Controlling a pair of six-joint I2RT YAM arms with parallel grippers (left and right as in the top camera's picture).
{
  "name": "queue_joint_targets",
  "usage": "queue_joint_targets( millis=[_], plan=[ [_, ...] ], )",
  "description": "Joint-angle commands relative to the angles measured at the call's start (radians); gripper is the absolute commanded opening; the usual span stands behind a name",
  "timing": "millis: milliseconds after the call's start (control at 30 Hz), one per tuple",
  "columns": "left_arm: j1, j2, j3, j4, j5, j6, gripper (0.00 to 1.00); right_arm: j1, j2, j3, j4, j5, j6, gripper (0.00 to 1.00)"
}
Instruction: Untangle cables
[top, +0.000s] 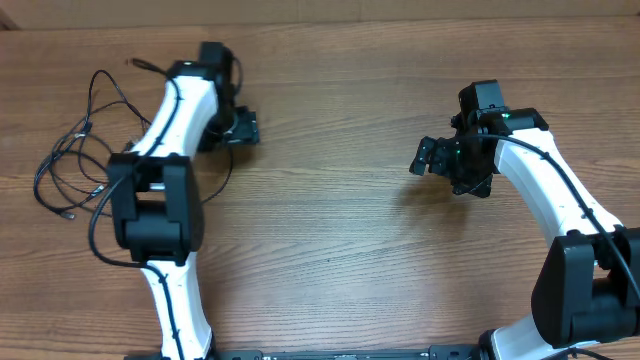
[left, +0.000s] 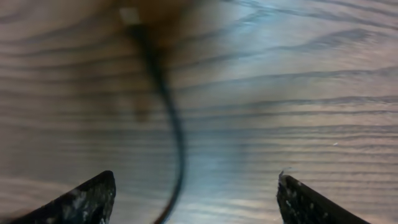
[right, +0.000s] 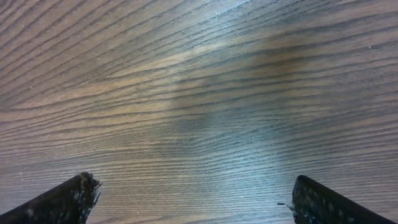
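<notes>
A cable (left: 169, 106) is seen lying ungripped between the left gripper's (left: 196, 190) wide-apart jaws. Its long axis runs straight ahead, plug end (left: 129, 15) foremost.

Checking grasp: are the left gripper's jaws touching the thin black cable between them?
Apart. Left wrist view: bare wood shows between the thin black cable and each open jaw.
</notes>
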Motion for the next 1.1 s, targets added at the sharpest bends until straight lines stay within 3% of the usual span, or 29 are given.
queue_joint_targets(
  millis=[0,200,467,600,633,700,833,867,1067],
  plan=[
    [-0.027,0.039,0.002,0.045,-0.050,0.016,0.76,-0.004,-0.013,0.007,0.002,-0.007,0.001,0.99],
    [-0.040,0.087,0.002,0.044,-0.054,0.016,0.64,-0.004,-0.013,0.007,0.002,-0.007,0.001,0.99],
    [-0.031,0.087,-0.007,0.013,-0.108,-0.047,0.63,-0.004,-0.013,0.007,0.001,-0.007,0.001,0.99],
    [-0.029,0.087,-0.103,0.059,-0.106,-0.047,0.63,-0.004,-0.013,0.007,-0.003,-0.007,0.001,0.99],
    [-0.029,0.087,-0.114,0.059,-0.106,-0.047,0.59,-0.004,-0.013,0.007,-0.003,-0.007,0.001,0.99],
    [-0.029,0.087,-0.117,0.058,-0.107,-0.047,0.33,-0.004,-0.013,0.007,-0.003,-0.007,0.001,0.99],
    [-0.006,0.086,-0.117,0.055,-0.106,-0.047,0.09,-0.004,-0.013,0.007,-0.008,-0.007,0.001,0.99],
    [-0.002,0.086,-0.116,0.052,-0.106,-0.048,0.04,-0.004,-0.013,0.007,-0.009,-0.007,0.001,0.99],
    [0.051,0.047,-0.072,0.010,-0.106,-0.071,0.04,-0.004,-0.013,0.007,-0.010,-0.007,0.001,0.98]
  ],
)
